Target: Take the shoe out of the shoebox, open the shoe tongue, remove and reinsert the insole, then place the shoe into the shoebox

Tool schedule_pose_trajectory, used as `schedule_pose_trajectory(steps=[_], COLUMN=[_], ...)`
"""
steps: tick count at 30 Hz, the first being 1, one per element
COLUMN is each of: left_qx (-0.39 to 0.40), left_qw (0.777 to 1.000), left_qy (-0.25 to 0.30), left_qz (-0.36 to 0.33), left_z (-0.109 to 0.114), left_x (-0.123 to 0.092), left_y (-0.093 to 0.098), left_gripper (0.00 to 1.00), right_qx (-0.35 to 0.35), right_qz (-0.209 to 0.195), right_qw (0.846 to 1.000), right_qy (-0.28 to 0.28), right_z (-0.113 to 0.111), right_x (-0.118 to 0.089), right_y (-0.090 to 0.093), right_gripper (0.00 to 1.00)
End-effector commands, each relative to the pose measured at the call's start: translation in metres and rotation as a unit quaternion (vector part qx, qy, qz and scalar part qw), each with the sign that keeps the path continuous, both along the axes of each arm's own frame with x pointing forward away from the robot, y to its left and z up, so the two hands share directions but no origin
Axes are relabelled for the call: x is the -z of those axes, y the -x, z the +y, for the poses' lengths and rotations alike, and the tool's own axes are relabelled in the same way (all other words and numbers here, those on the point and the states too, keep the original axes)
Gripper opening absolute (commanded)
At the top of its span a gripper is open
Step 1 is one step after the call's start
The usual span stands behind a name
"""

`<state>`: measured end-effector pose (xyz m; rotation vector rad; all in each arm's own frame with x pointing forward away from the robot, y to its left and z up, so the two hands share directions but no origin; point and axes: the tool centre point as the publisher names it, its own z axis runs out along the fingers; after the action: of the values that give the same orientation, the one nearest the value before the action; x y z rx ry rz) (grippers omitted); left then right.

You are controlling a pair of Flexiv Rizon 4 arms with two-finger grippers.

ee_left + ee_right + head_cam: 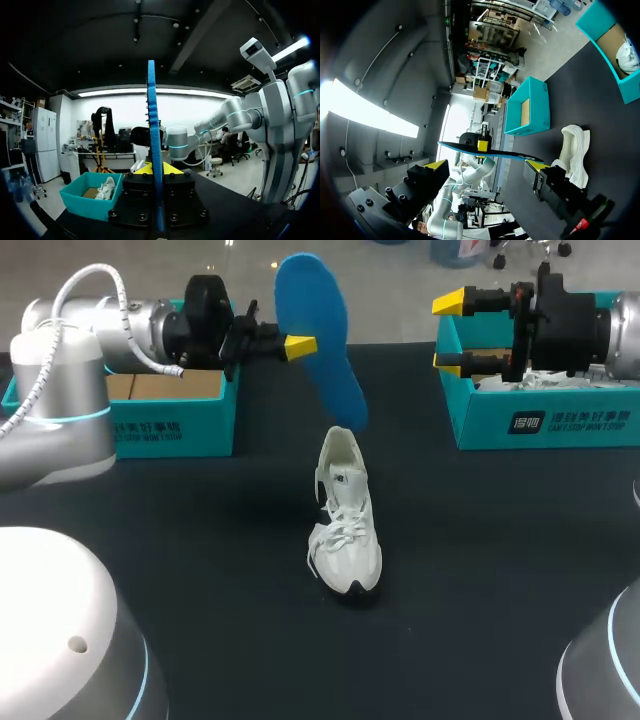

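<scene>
Blue insole (315,335) is pinched in the left pincer (298,344), its long axis hanging steeply down from the fingers. Just below its lower end the white shoe (345,515) stands on the table (200,570), heel end nearest the insole, toe toward the robot. The right pincer (452,332) hangs spread and empty, well aside by a teal shoebox (540,425), so reinsertion likely falls to the left arm.
</scene>
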<state>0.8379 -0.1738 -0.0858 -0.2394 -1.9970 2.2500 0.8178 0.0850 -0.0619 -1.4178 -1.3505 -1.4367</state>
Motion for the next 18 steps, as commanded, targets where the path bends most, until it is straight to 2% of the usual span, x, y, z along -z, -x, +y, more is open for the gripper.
schedule_pose_trajectory(steps=[1,17,18], left_qx=[-0.063,-0.063,-0.054], left_qw=[0.983,0.983,0.972], left_qy=[-0.039,-0.038,-0.049], left_qz=[0.17,0.168,0.224], left_z=[-0.0031,-0.0031,-0.0058], left_x=[-0.0024,-0.0023,0.0011], left_y=[0.0084,0.0084,0.0063], left_gripper=[0.0,0.0,0.0], right_qx=[0.001,0.001,0.001], right_qz=[0.0,0.0,0.0], right_qw=[1.0,1.0,1.0], right_qy=[0.0,0.0,0.0], right_z=[0.0018,0.0018,0.0018], right_x=[0.0006,0.0006,0.0006], right_y=[-0.0002,-0.0002,-0.0002], right_gripper=[1.0,1.0,1.0])
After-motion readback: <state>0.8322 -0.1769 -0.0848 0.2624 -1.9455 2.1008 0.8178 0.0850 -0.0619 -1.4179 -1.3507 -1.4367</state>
